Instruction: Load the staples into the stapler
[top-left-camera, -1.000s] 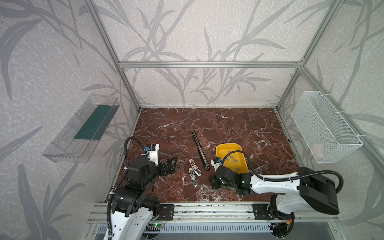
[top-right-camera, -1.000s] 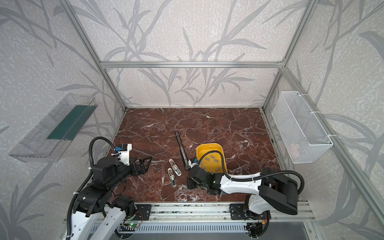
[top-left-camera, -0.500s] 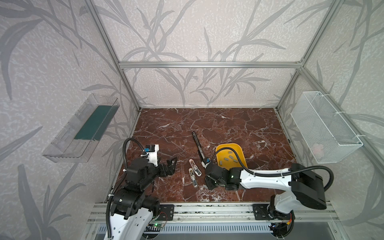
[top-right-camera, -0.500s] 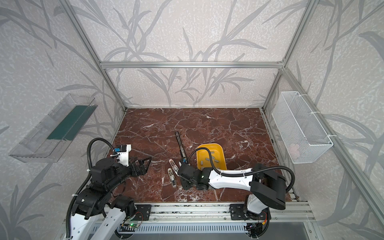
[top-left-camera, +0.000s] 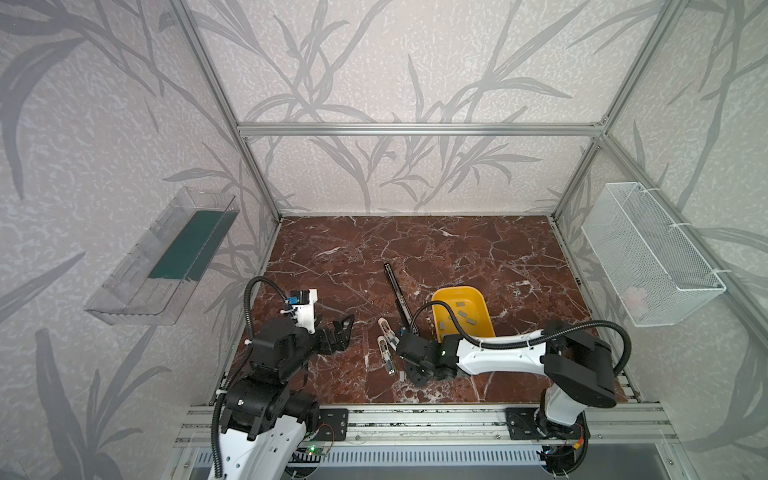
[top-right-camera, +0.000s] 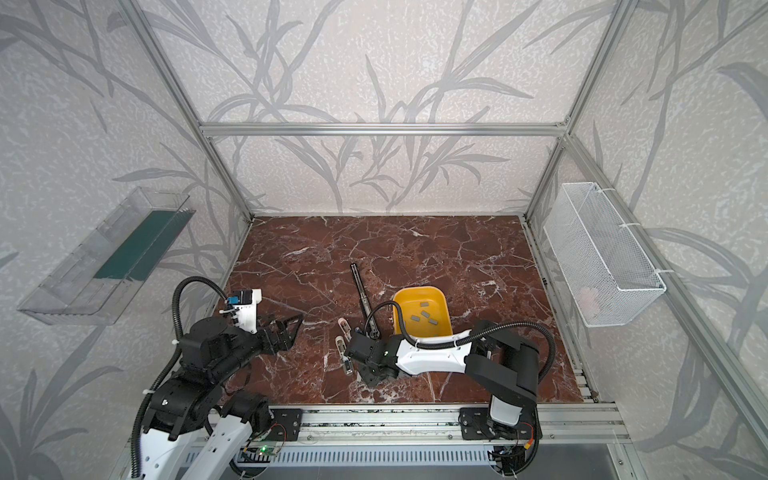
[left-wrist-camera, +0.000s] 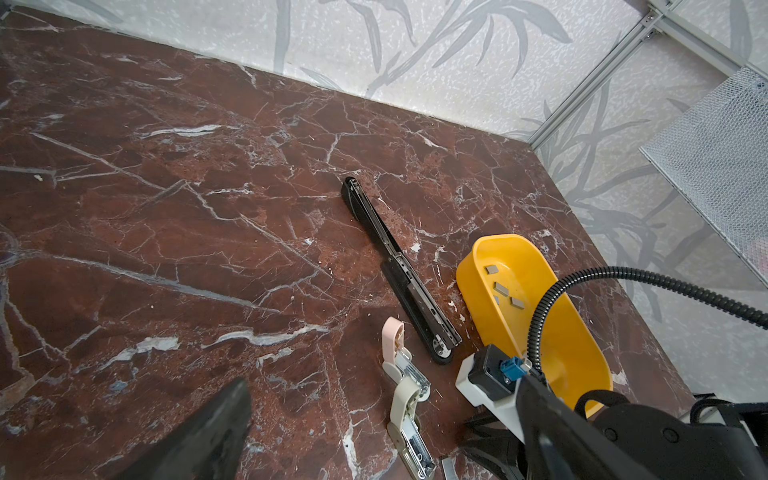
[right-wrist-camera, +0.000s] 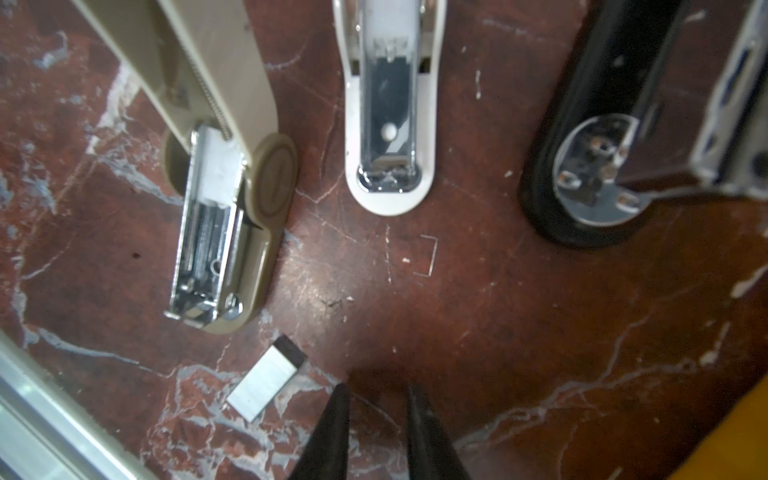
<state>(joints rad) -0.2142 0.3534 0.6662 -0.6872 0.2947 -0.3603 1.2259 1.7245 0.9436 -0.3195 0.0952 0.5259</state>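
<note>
Three staplers lie folded open on the marble: a long black stapler (top-left-camera: 399, 295) (right-wrist-camera: 590, 166), a pink-and-white stapler (top-left-camera: 386, 328) (right-wrist-camera: 390, 124) and a beige stapler (top-left-camera: 386, 357) (right-wrist-camera: 224, 208). Several grey staples (top-left-camera: 461, 316) (left-wrist-camera: 503, 289) lie in the yellow tray (top-left-camera: 478, 299). One staple strip (right-wrist-camera: 266, 382) (top-left-camera: 402, 376) lies flat on the table just off the beige stapler's tip. My right gripper (right-wrist-camera: 376, 395) (top-left-camera: 409, 374) hovers beside that strip, open by a narrow gap and holding nothing. My left gripper (top-left-camera: 343, 332) stands wide open and empty, left of the staplers.
A single loose staple (right-wrist-camera: 428, 253) lies between the pink-and-white and black staplers. A clear bin (top-left-camera: 166, 266) hangs on the left wall and a wire basket (top-left-camera: 648, 257) on the right wall. The aluminium front rail (top-left-camera: 415, 419) runs close behind my right gripper.
My right arm has swung left from beside the yellow tray to the tips of the small staplers. Its jaws have parted slightly. The left arm has not moved.
</note>
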